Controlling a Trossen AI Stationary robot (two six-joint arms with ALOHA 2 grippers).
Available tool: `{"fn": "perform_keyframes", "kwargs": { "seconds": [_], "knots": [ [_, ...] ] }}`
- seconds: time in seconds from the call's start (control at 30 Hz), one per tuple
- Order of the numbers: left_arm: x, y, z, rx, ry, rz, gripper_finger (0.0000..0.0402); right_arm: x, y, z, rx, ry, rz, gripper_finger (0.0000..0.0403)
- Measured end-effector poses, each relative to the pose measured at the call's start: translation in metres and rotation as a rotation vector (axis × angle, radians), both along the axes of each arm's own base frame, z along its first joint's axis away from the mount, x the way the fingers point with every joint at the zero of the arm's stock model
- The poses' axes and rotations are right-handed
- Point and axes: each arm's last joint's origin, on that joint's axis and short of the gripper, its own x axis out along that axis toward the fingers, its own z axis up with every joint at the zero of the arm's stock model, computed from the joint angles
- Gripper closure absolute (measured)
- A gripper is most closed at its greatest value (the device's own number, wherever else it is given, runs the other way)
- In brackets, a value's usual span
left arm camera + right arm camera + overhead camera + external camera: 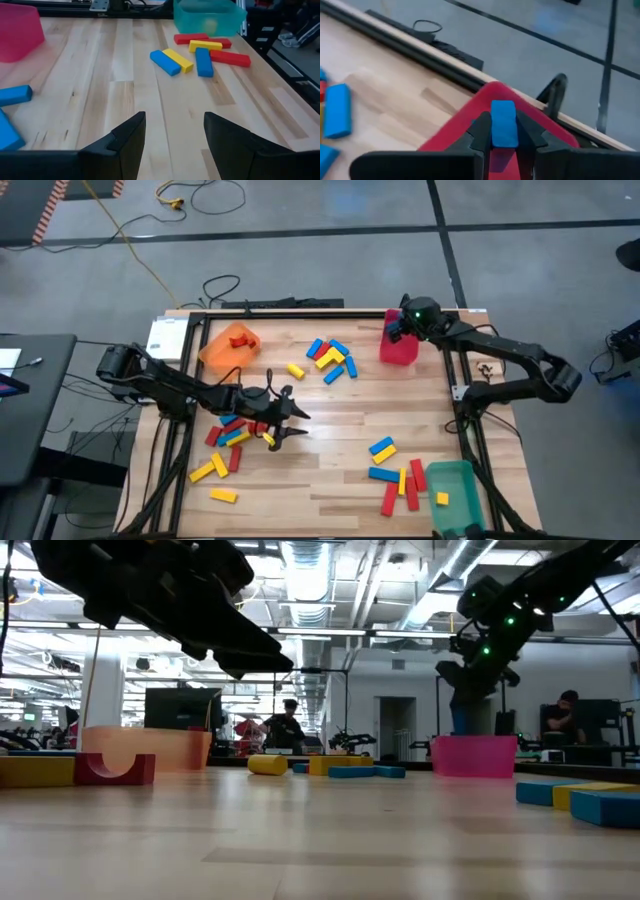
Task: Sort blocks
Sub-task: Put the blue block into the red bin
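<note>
Red, blue and yellow blocks lie flat on the wooden table in clusters: far middle, near left and near right. My left gripper stands open well above the table beside the near-left cluster, with nothing between its fingers. My right gripper hovers over the red bin at the far right and is shut on a blue block. My right gripper pinches the blue block's two long sides between its two fingers. The fingers slant down toward the table's far edge. The block's free end shows past the fingertips. The block is lifted clear, over the red bin.
An orange bin stands at the far left and a green bin at the near right corner. A dark frame runs around the table. Bare wood lies in the middle between the clusters.
</note>
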Motion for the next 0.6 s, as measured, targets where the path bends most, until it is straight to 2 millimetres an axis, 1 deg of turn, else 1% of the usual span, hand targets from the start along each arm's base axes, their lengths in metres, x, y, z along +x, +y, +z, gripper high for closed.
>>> {"fn": "perform_keyframes", "kwargs": {
  "seconds": [0.33, 0.6],
  "knots": [
    [0.0, -0.001, 0.0, 0.001, -0.001, -0.002, 0.0205, -0.015, -0.008, -0.013, -0.002, -0.044, -0.132, 0.0332],
    [0.0, -0.003, 0.0, 0.012, -0.003, -0.014, 0.0205, -0.016, -0.011, -0.012, -0.033, -0.05, -0.17, 0.0332]
  ]
}}
